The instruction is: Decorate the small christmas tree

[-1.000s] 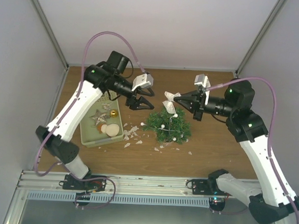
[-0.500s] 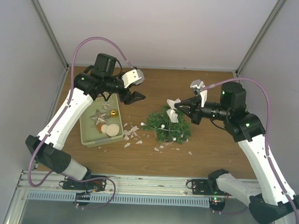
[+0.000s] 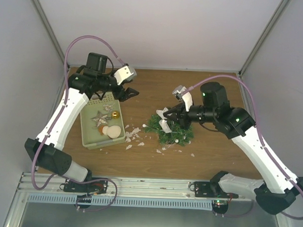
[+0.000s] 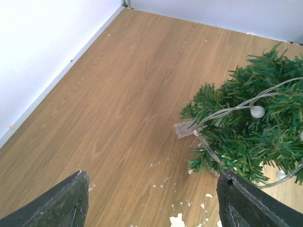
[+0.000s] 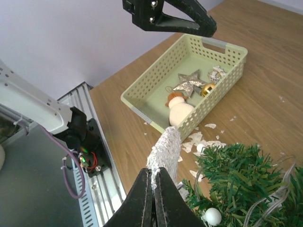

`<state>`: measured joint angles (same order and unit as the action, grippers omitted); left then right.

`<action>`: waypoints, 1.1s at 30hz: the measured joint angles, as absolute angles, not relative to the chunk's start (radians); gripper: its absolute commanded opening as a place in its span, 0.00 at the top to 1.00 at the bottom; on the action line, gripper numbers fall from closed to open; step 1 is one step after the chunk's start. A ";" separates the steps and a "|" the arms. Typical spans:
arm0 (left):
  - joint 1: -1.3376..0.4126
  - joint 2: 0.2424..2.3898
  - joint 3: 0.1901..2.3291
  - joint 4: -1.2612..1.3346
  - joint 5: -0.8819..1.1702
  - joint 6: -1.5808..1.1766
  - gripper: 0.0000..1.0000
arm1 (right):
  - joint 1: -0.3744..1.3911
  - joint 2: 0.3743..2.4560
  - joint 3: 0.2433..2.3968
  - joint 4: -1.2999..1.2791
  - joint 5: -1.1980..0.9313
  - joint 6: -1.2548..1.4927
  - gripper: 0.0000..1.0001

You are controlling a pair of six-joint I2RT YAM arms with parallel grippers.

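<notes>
The small christmas tree [image 3: 172, 131] stands mid-table, bushy green and wound with a clear string of white beads [image 4: 257, 111]. My right gripper [image 3: 173, 116] is shut on a silver mesh ribbon bow [image 3: 163, 120], which it holds low over the tree's left side. In the right wrist view the ribbon [image 5: 165, 147] sticks up from the closed jaws [image 5: 152, 173], with the tree [image 5: 241, 182] just to the right. My left gripper [image 3: 133, 93] hangs open and empty just right of the far end of the tray, left of the tree [image 4: 246, 132]. Bare wood shows between its fingers [image 4: 152, 182].
A pale green perforated tray [image 3: 87, 132] lies at the left with a silver star [image 5: 189, 81], a gold ball [image 5: 207, 89] and a snowman figure [image 5: 179, 111]. White flakes [image 3: 134, 136] litter the wood between tray and tree. Walls enclose the table on three sides.
My left arm has drawn back leftwards from the tree toward the tray's far end. The right gripper has carried the bow left and down toward the tree.
</notes>
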<state>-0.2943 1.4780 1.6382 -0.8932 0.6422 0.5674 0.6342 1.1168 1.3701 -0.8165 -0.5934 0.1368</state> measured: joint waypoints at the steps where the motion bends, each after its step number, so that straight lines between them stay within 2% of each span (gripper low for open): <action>1: -0.285 1.478 1.637 -0.893 0.645 0.567 0.26 | 0.646 1.123 1.380 -0.824 -0.575 0.141 0.99; 14: -0.218 1.436 1.586 -0.893 0.679 0.569 0.26 | 0.799 1.262 1.470 -0.958 -0.340 0.189 0.99; 24: -0.194 1.417 1.563 -0.894 0.699 0.576 0.26 | 0.835 1.317 1.588 -1.086 -0.160 0.223 0.99; 33: -0.183 1.411 1.563 -0.894 0.707 0.578 0.26 | 0.893 1.389 1.624 -1.194 -0.096 0.226 0.99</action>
